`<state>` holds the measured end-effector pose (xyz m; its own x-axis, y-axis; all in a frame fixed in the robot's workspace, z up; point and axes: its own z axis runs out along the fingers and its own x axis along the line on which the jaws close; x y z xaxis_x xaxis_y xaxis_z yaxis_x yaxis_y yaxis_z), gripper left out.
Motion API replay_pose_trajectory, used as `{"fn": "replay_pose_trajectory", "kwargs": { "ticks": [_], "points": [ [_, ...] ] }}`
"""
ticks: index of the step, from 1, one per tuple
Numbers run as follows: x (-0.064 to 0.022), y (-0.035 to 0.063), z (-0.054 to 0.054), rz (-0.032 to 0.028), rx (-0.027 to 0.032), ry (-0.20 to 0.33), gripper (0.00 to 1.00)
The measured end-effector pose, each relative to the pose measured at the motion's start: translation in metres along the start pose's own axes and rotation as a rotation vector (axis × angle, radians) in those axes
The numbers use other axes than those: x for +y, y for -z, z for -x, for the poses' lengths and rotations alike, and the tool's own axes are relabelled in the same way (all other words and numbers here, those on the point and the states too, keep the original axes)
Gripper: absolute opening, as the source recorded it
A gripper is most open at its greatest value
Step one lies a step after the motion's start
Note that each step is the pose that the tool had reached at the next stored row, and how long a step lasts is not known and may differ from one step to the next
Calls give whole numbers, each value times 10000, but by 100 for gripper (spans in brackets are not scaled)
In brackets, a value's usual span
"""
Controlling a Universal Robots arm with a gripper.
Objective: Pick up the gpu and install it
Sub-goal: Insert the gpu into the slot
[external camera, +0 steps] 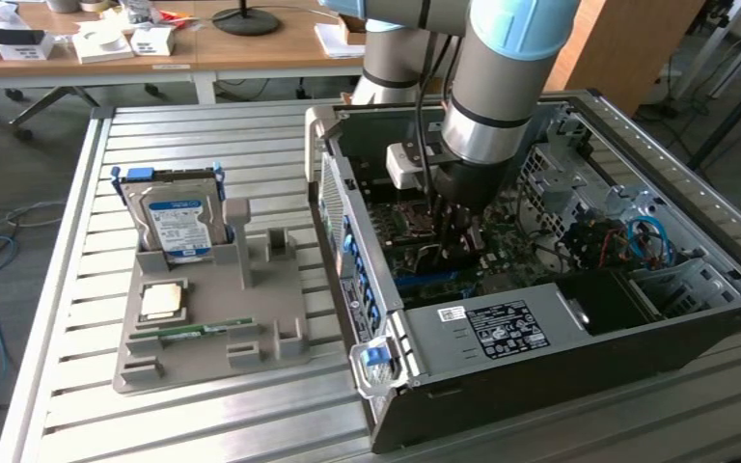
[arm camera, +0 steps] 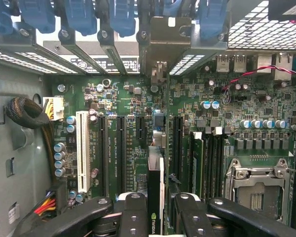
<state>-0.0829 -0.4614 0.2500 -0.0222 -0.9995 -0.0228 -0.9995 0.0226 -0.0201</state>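
Observation:
The gpu (arm camera: 155,177) appears edge-on in the wrist view as a thin black card with a small green logo. My gripper (arm camera: 157,205) is shut on it, one black finger (arm camera: 133,212) on each side. The card stands upright over the green motherboard (arm camera: 128,98), between the long black expansion slots (arm camera: 121,148). I cannot tell whether it touches a slot. A metal bracket (arm camera: 163,44) lies in line with it at the case's rear wall. In the exterior view my gripper (external camera: 458,227) is down inside the open computer case (external camera: 344,222), above the motherboard (external camera: 428,260).
Blue slot clips (arm camera: 121,17) line the rear wall. A memory module (arm camera: 197,158) and the CPU socket (arm camera: 256,190) lie beside the card. On the slatted table (external camera: 62,405), a grey holder (external camera: 261,328) carries a hard drive (external camera: 178,222), a CPU chip (external camera: 165,301) and a green memory stick (external camera: 190,331).

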Motion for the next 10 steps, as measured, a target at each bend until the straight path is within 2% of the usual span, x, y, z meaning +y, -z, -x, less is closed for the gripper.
{"fn": "replay_pose_trajectory", "kwargs": {
  "ticks": [10],
  "points": [
    [0,-12,0,-1,-2,0,26]
  ]
}}
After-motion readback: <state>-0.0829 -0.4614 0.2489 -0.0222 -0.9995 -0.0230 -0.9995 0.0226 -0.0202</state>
